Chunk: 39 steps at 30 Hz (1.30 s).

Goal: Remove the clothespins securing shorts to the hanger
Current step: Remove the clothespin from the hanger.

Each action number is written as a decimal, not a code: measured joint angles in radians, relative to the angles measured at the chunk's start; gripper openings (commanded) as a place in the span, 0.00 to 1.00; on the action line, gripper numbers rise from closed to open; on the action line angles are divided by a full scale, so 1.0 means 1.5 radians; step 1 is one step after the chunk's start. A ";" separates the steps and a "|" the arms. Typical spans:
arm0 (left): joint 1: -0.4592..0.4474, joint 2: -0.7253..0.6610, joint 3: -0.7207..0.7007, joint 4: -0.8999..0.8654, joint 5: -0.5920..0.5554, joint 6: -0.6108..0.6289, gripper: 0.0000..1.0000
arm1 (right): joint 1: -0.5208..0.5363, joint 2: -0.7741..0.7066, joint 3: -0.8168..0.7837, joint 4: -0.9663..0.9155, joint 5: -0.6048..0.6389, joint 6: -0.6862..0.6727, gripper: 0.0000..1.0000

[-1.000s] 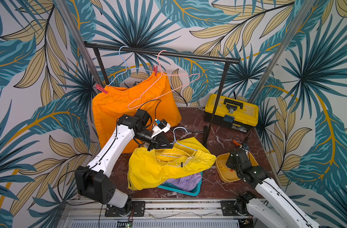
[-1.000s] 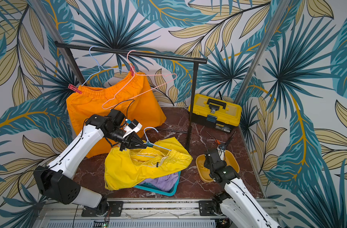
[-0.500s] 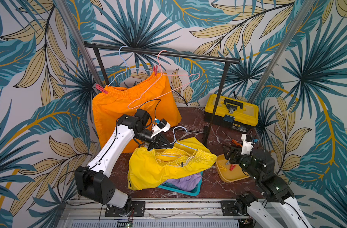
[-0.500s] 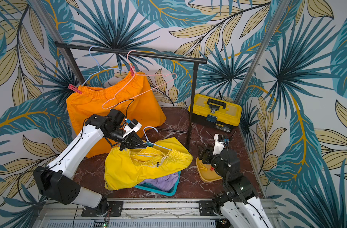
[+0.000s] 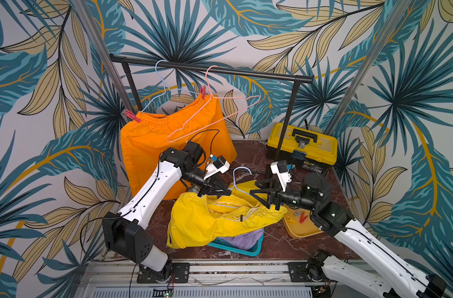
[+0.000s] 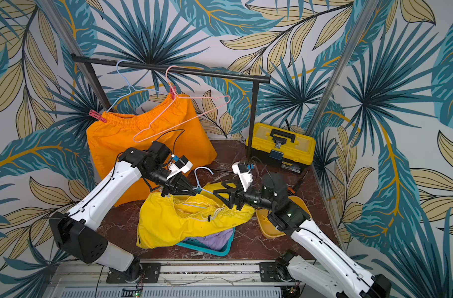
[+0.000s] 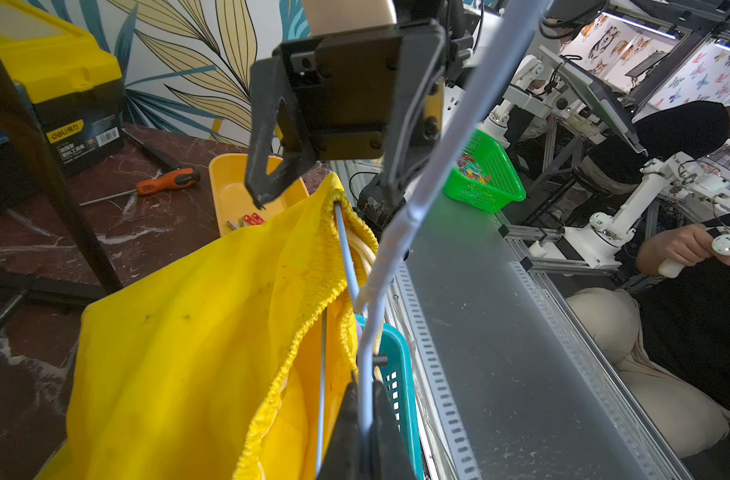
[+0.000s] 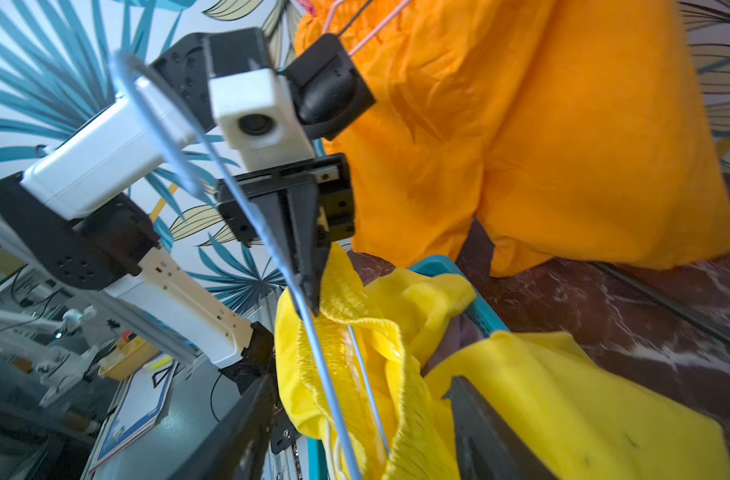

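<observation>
Top views both: left gripper (image 5: 229, 192) pinched shut on the wire neck of the pale-blue hanger (image 5: 242, 171), yellow shorts (image 5: 207, 224) draped from it over a teal basket (image 5: 246, 251); right gripper (image 5: 253, 188) spread wide and empty, just beside the waistband; red clothespins (image 5: 129, 116) clipped at both waistband corners of the hung orange shorts (image 5: 153, 144) (loose clothespins (image 5: 302, 218) lying in the yellow tray (image 5: 301, 232), near the right arm).

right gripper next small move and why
Probably move the open right gripper in and close it on the pale blue wire hanger, by the neck that the shut left gripper holds; nothing visibly pins the bright yellow fabric shorts there.
</observation>
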 measured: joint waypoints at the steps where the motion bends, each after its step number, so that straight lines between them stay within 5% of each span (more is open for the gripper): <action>1: -0.001 0.001 0.003 0.000 0.000 -0.002 0.00 | 0.010 0.012 0.007 0.009 -0.002 -0.009 0.68; 16: -0.014 0.022 0.014 0.000 -0.013 -0.019 0.00 | 0.059 0.128 0.040 0.110 0.012 -0.076 0.54; 19: -0.014 0.024 0.014 0.000 -0.013 -0.021 0.00 | 0.060 0.140 0.044 0.134 0.015 -0.078 0.45; 25: -0.014 0.025 0.014 0.003 -0.020 -0.026 0.00 | 0.063 0.151 0.049 0.160 0.014 -0.080 0.03; 30: -0.014 0.028 0.024 0.002 -0.032 -0.025 0.00 | 0.067 0.147 0.045 0.162 0.022 -0.093 0.00; 37: -0.021 0.031 0.062 0.006 -0.078 -0.063 0.36 | 0.069 0.105 0.000 0.165 0.057 -0.139 0.00; 38: -0.021 0.030 0.070 0.007 -0.085 -0.076 0.51 | 0.068 0.100 -0.009 0.164 0.066 -0.149 0.00; 39: -0.021 0.028 0.076 0.013 -0.092 -0.086 0.94 | 0.067 0.098 -0.016 0.161 0.072 -0.157 0.00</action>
